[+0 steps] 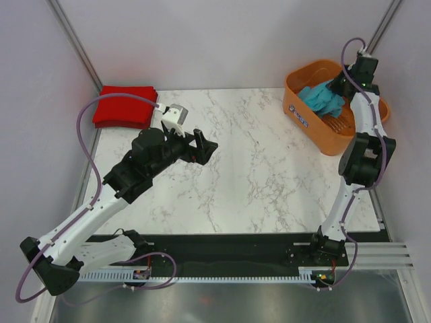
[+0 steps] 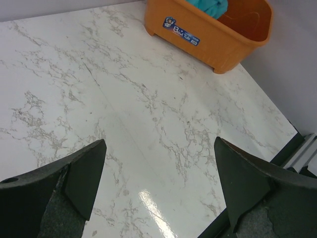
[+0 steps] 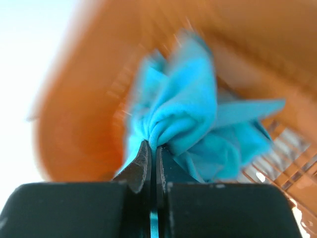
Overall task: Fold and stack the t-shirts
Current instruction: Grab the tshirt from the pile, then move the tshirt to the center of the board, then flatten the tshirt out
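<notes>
The red t-shirt (image 1: 125,105) lies folded at the table's far left corner. The teal-blue t-shirt (image 1: 322,99) is bunched in the orange basket (image 1: 302,113) at the far right; it also shows in the left wrist view (image 2: 213,7). My right gripper (image 1: 337,87) reaches into the basket and is shut on a fold of the teal-blue t-shirt (image 3: 183,114), its jaws pinching the cloth (image 3: 154,146). My left gripper (image 1: 204,146) is open and empty over the bare marble left of centre; its fingers (image 2: 79,173) stand wide apart above the tabletop.
The orange basket (image 2: 208,37) stands at the far right of the marble table (image 1: 256,168). Grey walls close in on both sides. A black strip and metal rail run along the near edge (image 1: 229,259).
</notes>
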Robot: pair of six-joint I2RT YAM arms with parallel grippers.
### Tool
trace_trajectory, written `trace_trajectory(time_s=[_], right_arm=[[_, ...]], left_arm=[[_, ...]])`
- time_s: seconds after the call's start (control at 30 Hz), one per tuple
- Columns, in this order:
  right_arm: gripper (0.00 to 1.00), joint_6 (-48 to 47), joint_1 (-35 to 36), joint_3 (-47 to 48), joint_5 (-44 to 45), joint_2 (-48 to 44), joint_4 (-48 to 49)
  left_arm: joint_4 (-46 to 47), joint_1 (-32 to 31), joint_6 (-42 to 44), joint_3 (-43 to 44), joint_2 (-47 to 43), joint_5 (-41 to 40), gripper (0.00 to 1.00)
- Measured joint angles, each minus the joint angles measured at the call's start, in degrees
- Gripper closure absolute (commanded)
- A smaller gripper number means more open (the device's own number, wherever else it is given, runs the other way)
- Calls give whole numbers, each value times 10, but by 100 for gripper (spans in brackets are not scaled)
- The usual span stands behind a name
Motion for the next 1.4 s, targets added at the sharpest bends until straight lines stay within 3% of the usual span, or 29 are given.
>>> trace_trajectory(time_s=[0.27,0.47,0.6,0.73,0.83,0.87,0.9,1.07,1.17,1.4], right_arm=[[100,30,0,9,-35,-236,83],[100,94,7,9,-117,-342,159],[100,130,58,-29,-163,-381,190],[100,143,144,-148,-178,-430,197],[86,139,219,-305,-160,-474,201],[71,136,245,-362,-153,-483,203],[65,135,263,-406,-151,-485,196],[42,108,313,-554,-113,-467,122],[39,96,315,-604,-73,-488,91],[42,88,314,-710,-8,-614,86]], left_arm=[[0,3,0,0,-1,0,3],[0,3,0,0,-3,-1,4],[0,3,0,-4,-10,-19,3],[1,7,-5,-14,-25,-61,2],[0,14,-11,-26,-45,-106,1],[0,16,-12,-28,-50,-117,1],[0,17,-13,-30,-56,-129,1],[5,19,-13,-30,-63,-155,1],[8,20,-13,-30,-47,-151,2],[8,23,-20,-30,8,-101,2]])
